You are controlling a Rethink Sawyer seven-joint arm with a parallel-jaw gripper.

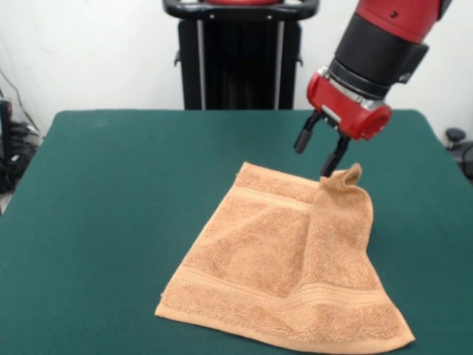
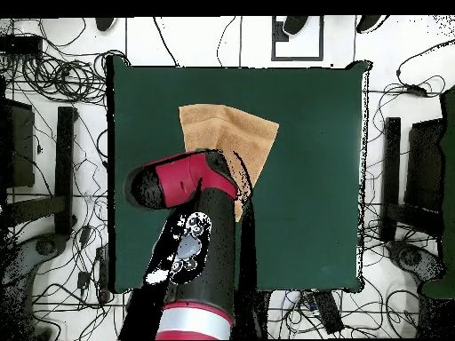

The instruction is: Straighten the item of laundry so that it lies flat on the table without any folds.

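With the pincer (image 1: 319,157) released, one fingertip just above the raised folded-over corner of the terry towel (image 1: 273,251) on the green table (image 1: 103,200), I judged that corner should be clenched low and drawn outward, away from the cloth.

The towel (image 1: 281,266) lies on the green table (image 1: 96,222), right of the middle and toward the near edge. Most of it is flat, with band stripes along its far and near edges. Its right side is folded over onto the rest, and the far right corner stands up in a small peak. The gripper (image 1: 318,154) hangs just above this peak, its two black fingers (image 1: 334,157) apart. One finger is almost touching the raised corner.
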